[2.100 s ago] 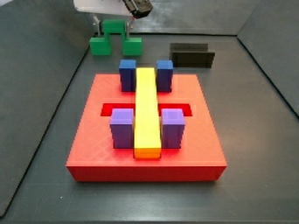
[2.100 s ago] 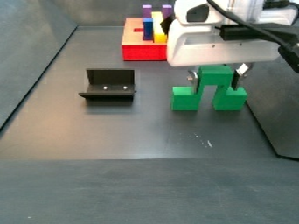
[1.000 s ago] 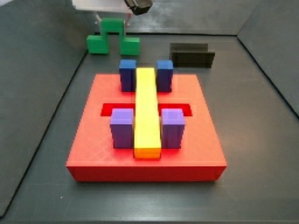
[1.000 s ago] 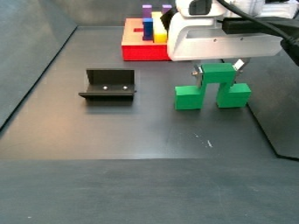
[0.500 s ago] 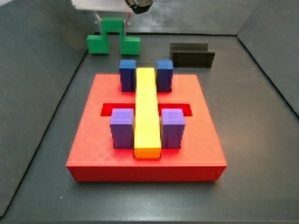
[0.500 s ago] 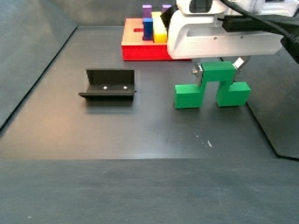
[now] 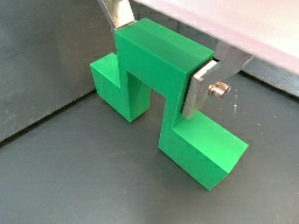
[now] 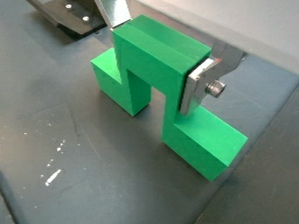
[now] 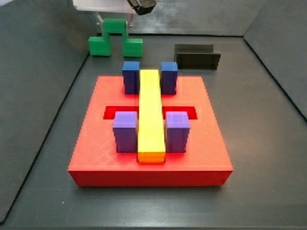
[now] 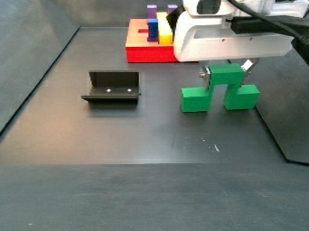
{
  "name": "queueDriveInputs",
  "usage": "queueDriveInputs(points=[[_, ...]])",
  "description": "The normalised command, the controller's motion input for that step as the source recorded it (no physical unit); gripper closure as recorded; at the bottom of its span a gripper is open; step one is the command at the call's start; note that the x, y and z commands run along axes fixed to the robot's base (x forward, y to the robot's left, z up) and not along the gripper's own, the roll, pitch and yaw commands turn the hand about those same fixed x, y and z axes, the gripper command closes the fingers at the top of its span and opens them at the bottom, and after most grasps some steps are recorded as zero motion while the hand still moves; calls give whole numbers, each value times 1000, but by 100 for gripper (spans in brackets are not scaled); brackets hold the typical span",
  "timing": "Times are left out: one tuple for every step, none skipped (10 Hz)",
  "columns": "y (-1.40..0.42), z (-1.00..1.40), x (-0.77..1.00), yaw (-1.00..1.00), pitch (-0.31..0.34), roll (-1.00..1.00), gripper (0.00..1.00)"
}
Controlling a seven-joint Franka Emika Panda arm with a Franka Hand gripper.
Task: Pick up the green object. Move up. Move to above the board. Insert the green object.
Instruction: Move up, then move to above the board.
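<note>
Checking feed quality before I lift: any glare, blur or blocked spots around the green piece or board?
Both wrist views are sharp: gripper fingers flank the green object. A wrist view shows pale glints on the floor. In both side views the gripper body leaves the piece's top visible; the board is evenly lit.

green object [image 10: 220, 88] seemingly lifted slightly, gripper [image 10: 222, 66] risen with it

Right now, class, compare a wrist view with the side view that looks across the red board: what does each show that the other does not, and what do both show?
Only the wrist view shows the silver fingers clamped on the green object's centre block.

Only the side view shows the board with its yellow bar, blue blocks and purple blocks.

Both show the green object, the fixture and the tool over the object.
</note>
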Motion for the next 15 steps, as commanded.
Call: queueDriveInputs(points=[[-27,838,26,-9,-6,0,100],[-23,613,-27,-7,44,26,100],[-6,317,-18,3,36,67,100],[0,1400,0,0,0,0,100],[3,1400,-20,2,17,-31,100],[1,1400,-66,0,10,11,100],[2,1400,-49,4,0,16,100],[13,1400,42,1,55,-7,100],[9,845,49,0,100,-4,100],[-6,467,26,-1,98,6,100],[5,181,28,2,50,4,100],[-1400,188,485,-226,104,44,100],[-1400,176,483,-173,129,73,100],[-1400,178,500,-87,156,46,100],[-1400,181,515,-68,164,-19,100]])
